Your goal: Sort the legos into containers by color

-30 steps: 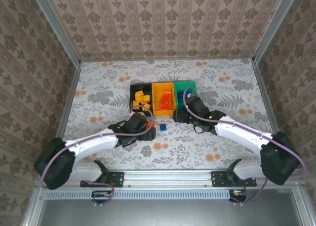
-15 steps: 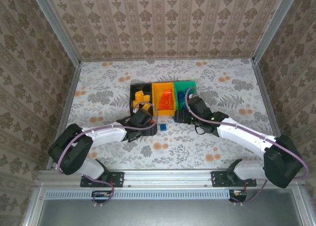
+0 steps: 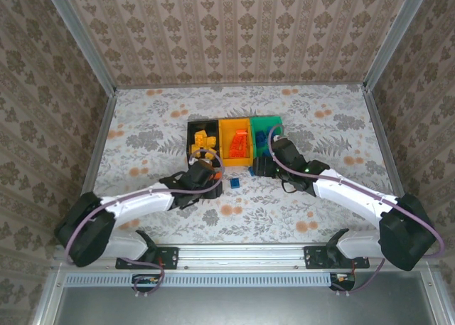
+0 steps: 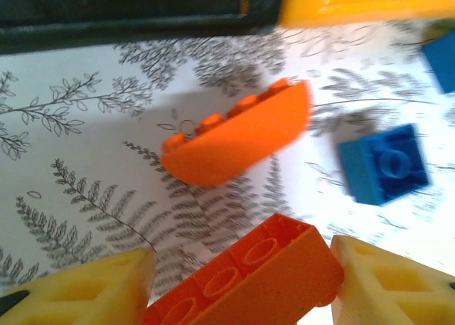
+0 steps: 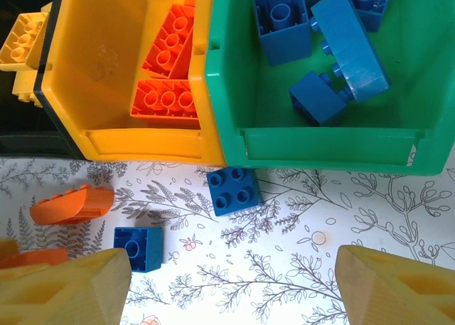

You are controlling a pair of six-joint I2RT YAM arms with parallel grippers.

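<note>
Three joined containers stand mid-table: black (image 3: 193, 128), orange-yellow (image 3: 224, 154) and green (image 3: 269, 121). My left gripper (image 4: 242, 268) sits low over the table just in front of them, its yellow fingers (image 4: 78, 289) pressed on the ends of an orange brick (image 4: 249, 272) that lies on its side. Beyond it lie a curved orange lego (image 4: 238, 133) and a blue lego (image 4: 384, 172). My right gripper (image 5: 234, 275) hangs open in front of the green bin (image 5: 320, 136), with a blue four-stud lego (image 5: 234, 191) and a second blue lego (image 5: 138, 248) on the table below.
The orange-yellow bin (image 5: 106, 76) holds red-orange bricks (image 5: 167, 97), the green bin several blue bricks (image 5: 348, 44), and the black bin yellow ones (image 3: 205, 140). The two arms lie close together at the bins' front edge. Metal rails (image 3: 99, 136) border the table.
The left gripper's fingers have come together around the orange brick, and the left arm has shifted slightly. The right arm has stayed where it was, still open.
</note>
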